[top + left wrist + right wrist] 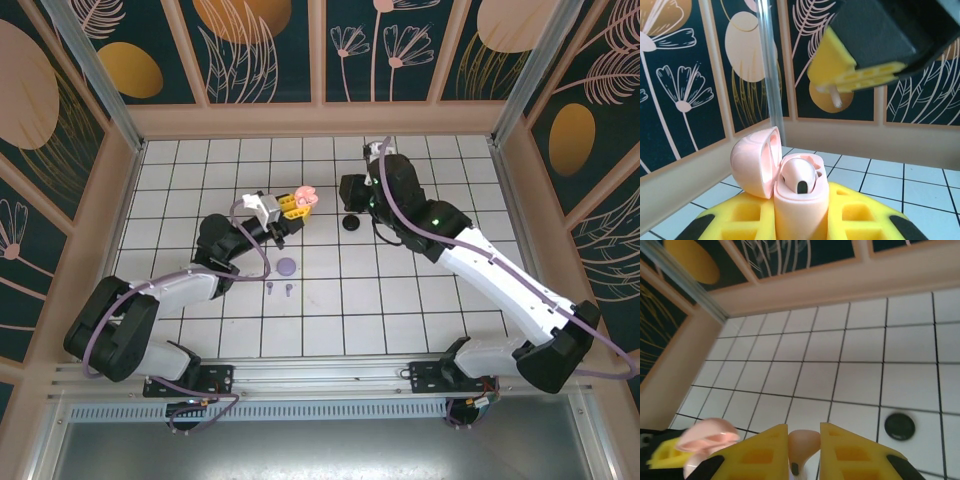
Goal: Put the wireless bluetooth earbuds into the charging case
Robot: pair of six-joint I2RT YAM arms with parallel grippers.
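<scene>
Since the pink earbud (802, 445) pinched in the right jaws looks tiny, light and slick, we favour gripping its head, stem free, at 3 o'clock of the open case (800, 215) clamped in the left jaws.

Mid-desk is tight: left hand (290, 208) w/ open pink case (305, 197) and right hand (804, 435) crowd together, right hand just above the case. Black case (351, 222) lies beside them. Purple case (287, 266) and two purple earbuds (270, 287) lie by left arm (170, 290). Far rows, right side and near-centre of desk (400, 310) are free. Walls (320, 118) all round but the near side.
</scene>
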